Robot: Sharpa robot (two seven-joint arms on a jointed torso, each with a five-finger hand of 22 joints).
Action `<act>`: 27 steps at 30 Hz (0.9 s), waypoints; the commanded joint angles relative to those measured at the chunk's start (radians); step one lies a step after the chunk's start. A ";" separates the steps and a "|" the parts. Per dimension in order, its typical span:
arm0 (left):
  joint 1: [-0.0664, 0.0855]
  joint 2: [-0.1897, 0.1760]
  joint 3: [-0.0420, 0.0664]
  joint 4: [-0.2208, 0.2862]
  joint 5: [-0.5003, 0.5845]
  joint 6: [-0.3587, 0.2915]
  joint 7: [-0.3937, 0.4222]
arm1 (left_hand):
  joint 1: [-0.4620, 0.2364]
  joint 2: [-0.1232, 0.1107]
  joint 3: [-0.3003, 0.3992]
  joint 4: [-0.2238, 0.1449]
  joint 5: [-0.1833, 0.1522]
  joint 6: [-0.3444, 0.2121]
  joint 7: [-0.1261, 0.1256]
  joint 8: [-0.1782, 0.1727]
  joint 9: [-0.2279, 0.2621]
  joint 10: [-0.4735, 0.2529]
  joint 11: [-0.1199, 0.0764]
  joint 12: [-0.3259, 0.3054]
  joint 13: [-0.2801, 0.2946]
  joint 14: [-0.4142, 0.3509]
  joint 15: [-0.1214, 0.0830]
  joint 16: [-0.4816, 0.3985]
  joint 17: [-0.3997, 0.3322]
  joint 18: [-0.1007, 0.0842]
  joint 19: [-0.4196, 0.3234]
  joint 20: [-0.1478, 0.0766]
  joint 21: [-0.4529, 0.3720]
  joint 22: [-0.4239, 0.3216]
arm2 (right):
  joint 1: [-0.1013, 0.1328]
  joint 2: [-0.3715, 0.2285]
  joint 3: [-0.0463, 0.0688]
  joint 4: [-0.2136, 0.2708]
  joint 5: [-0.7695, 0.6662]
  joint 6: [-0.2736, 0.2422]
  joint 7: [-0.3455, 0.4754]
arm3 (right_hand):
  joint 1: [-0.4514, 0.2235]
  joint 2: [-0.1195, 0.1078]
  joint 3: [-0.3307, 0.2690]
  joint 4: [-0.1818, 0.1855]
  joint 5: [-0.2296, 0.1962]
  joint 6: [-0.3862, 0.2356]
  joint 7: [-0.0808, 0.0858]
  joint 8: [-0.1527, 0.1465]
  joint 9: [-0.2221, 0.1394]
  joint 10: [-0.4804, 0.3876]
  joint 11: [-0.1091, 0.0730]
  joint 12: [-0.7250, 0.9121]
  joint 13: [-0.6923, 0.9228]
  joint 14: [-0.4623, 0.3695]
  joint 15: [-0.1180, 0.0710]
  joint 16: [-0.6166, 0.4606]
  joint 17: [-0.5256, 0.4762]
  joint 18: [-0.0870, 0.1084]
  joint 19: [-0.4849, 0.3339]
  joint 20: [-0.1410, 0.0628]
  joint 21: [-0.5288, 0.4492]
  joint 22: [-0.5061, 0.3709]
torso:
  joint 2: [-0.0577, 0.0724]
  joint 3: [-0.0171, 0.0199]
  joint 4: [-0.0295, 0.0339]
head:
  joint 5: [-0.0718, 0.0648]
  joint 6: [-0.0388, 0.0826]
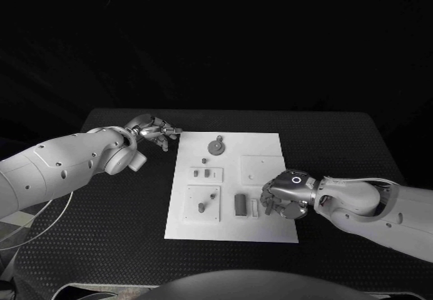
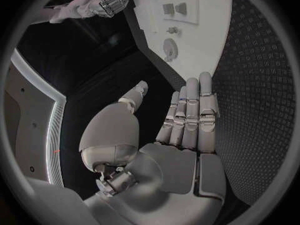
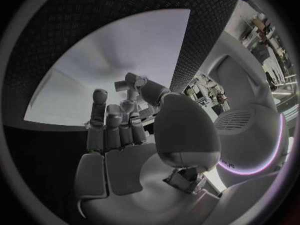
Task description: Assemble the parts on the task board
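At the centre of the black table (image 1: 108,250) in the head view lies the white task board (image 1: 231,225), long axis running near to far. Grey parts sit on it: a round disc part (image 1: 216,147) at the far end, a small block pair (image 1: 204,172) at mid-left, pegs (image 1: 206,201) on a raised plate at near-left, and an upright rectangular part (image 1: 240,204) near the board's middle. The left hand (image 1: 153,132) hovers just off the board's far-left corner, fingers extended toward the disc part and holding nothing. The right hand (image 1: 287,194) rests over the board's right side, just beside the rectangular part, fingers curled; whether it grips anything cannot be determined from this view.

From the left wrist view, the left hand (image 2: 187,120) is flat, fingers straight and side by side, thumb apart, with nothing in it. The task board (image 2: 206,50) lies beyond the fingertips; the disc part (image 2: 169,49) is the nearest piece to them.

From the right wrist view, the right hand (image 3: 125,130) has its fingers bent inward over the task board (image 3: 125,60). A small object at the fingertips cannot be identified.
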 commanded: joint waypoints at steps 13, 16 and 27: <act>0.000 0.000 0.001 0.003 -0.001 0.013 0.011 | 0.008 -0.005 -0.002 0.003 -0.005 0.000 0.004 0.006 -0.002 -0.007 -0.001 0.003 -0.001 0.006 0.000 -0.007 0.002 0.071 0.008 0.001 -0.005 0.002 | 0.016 0.037 0.000 0.021 -0.015 0.011 0.005 | 0.006 -0.006 0.004 0.001 -0.001 0.006 -0.002 0.000 0.001 0.009 0.000 0.004 -0.003 0.009 -0.001 0.006 -0.002 0.013 0.008 -0.004 0.005 0.016 | 0.000 -0.0011 0.0004 | 0.005 -0.002; 0.000 0.003 0.001 0.003 -0.001 0.015 0.012 | 0.008 -0.005 -0.002 0.003 -0.005 0.000 0.004 0.006 -0.002 -0.007 -0.001 0.003 -0.001 0.006 0.000 -0.007 0.002 0.071 0.008 0.001 -0.005 0.002 | 0.016 0.063 0.000 0.016 -0.016 0.012 0.010 | 0.007 -0.005 0.004 0.000 -0.001 0.004 -0.001 -0.001 0.000 0.009 0.000 0.004 -0.004 0.009 -0.002 0.006 -0.002 0.013 0.008 -0.004 0.005 0.016 | 0.000 -0.0015 0.0000 | 0.005 -0.002; 0.000 0.000 0.001 0.003 -0.002 0.015 0.012 | 0.008 -0.005 -0.003 0.004 -0.005 0.000 0.004 0.006 -0.002 -0.008 -0.001 0.003 -0.001 0.006 0.000 -0.008 0.002 0.071 0.008 0.001 -0.006 0.002 | 0.008 0.130 0.000 -0.040 -0.038 0.018 0.024 | 0.008 -0.003 0.006 -0.002 -0.001 0.000 0.000 -0.004 -0.002 0.010 0.001 0.004 -0.005 0.010 -0.002 0.006 -0.003 0.013 0.008 -0.005 0.004 0.016 | 0.000 -0.0012 0.0018 | 0.007 -0.005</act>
